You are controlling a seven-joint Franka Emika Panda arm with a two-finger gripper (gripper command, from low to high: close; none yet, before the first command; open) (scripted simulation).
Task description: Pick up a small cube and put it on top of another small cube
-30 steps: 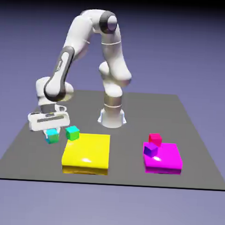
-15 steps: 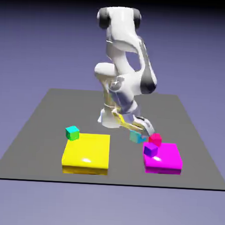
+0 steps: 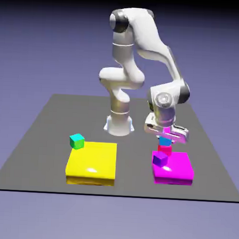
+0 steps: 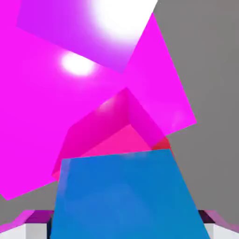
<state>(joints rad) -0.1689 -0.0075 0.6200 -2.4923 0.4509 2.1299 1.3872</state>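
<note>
Tiny cyan cube (image 3: 164, 141): we see it resting on the small crimson cube (image 3: 165, 149), on the back part of the flat magenta slab (image 3: 178, 169).
Claw (image 3: 165, 138): we see it around the cyan cube, fingers closed on it.
Purple cube (image 3: 160, 159): on the slab.

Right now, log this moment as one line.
tool: closed | small cyan cube: between the jaws, atop crimson cube | purple cube: on magenta slab
</note>
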